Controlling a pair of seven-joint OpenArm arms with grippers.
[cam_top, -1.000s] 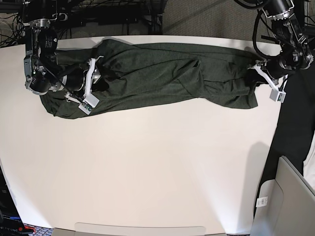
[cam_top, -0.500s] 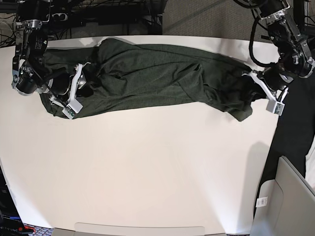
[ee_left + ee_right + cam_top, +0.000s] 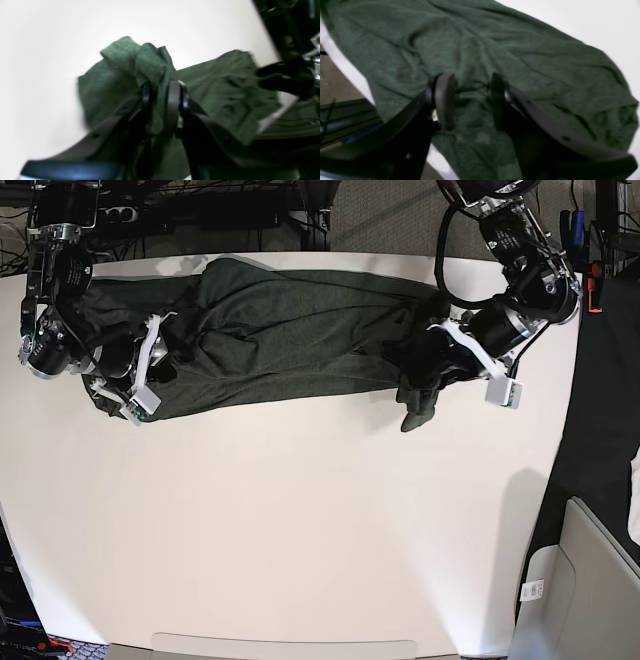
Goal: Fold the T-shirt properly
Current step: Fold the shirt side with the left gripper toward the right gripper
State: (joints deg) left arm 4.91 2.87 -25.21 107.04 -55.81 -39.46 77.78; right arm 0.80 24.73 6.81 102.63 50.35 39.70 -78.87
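Observation:
The dark olive-green T-shirt (image 3: 290,330) lies stretched along the far side of the white table (image 3: 300,530). My left gripper (image 3: 440,362) is at the shirt's right end, shut on a bunched wad of fabric (image 3: 150,65). That wad sticks up between the fingers (image 3: 173,100), and a fold hangs below the gripper (image 3: 415,408). My right gripper (image 3: 150,365) hovers over the shirt's left end. In the right wrist view its fingers (image 3: 445,100) stand part open well above wrinkled cloth (image 3: 520,50), with nothing between them.
A black cloth (image 3: 600,440) hangs off the table's right edge. A grey box (image 3: 580,590) stands at the lower right. Cables and dark equipment (image 3: 240,210) run along the back edge.
My left gripper has moved left, dragging the shirt's right end inward over the table. My right gripper has shifted left toward the shirt's left end, still part open.

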